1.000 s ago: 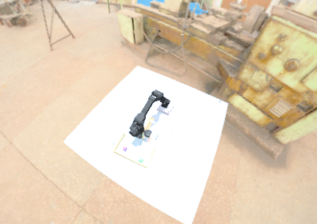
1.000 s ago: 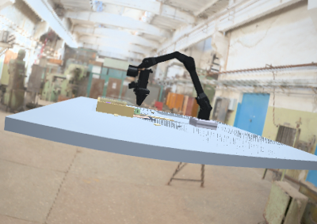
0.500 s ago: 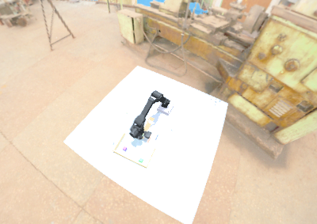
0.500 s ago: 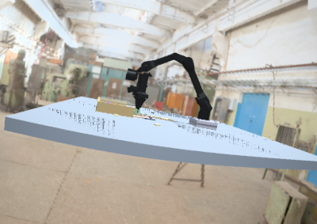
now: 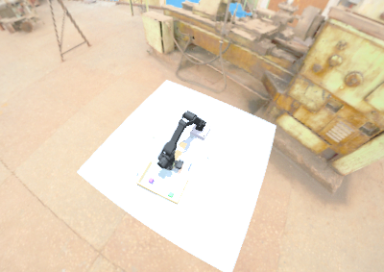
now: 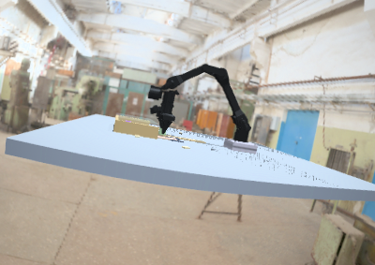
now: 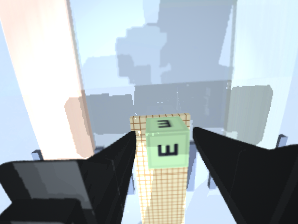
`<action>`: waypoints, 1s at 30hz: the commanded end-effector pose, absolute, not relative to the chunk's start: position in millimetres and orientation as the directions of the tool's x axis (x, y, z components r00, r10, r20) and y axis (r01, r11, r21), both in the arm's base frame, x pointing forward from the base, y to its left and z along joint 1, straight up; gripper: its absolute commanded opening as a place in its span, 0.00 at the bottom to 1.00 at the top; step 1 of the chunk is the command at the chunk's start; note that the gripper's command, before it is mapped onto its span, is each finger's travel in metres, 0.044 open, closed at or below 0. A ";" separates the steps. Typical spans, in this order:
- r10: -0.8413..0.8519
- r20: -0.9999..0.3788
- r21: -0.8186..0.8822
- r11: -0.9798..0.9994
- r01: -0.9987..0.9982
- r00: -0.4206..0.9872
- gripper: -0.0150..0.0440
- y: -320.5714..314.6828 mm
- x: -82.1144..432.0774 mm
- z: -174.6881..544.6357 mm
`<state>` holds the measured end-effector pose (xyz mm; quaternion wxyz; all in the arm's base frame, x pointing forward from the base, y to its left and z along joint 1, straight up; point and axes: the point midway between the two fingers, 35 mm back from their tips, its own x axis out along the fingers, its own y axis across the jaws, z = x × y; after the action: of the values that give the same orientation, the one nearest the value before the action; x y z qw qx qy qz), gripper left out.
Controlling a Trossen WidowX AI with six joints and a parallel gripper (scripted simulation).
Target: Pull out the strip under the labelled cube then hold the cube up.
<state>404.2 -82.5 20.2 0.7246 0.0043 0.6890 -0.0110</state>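
The pale green cube [image 7: 167,146] labelled E rests on the far end of the cream strip [image 7: 162,202] with the brown grid pattern, which runs toward the bottom of the wrist view. My gripper [image 7: 164,133] [image 6: 163,131] is partly open and points down. Its fingers stand on either side of the cube, with a gap visible on both sides in the wrist view; neither finger is seen pressing on it. In the top view the arm hides the fingers and the cube.
A pinkish strip [image 7: 40,55] lies left and a pale grey-green strip [image 7: 260,50] right in the wrist view. Short dark blue guides stand beside the strips. A yellow-walled tray [image 5: 158,193] [image 6: 136,128] holds a purple block [image 5: 151,181] and a teal block [image 5: 171,195].
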 end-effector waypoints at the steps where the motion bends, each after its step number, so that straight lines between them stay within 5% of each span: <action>1: -0.010 -0.999 -0.009 1.000 0.022 0.050 0.63 -82.5 404.2 20.2; 4: -0.010 -0.999 -0.009 1.000 0.022 0.050 0.50 -82.5 404.2 20.2; 10: -0.010 -0.999 -0.009 1.000 0.022 0.050 0.43 -82.5 404.2 20.2; 14: -0.010 -0.999 -0.009 1.000 0.022 0.050 0.25 -82.0 401.9 22.1; 30: -0.009 -0.999 -0.008 1.000 0.025 0.041 0.25 -70.2 344.2 58.8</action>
<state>354.0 -72.3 56.2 0.7239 0.0044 0.6898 -0.0108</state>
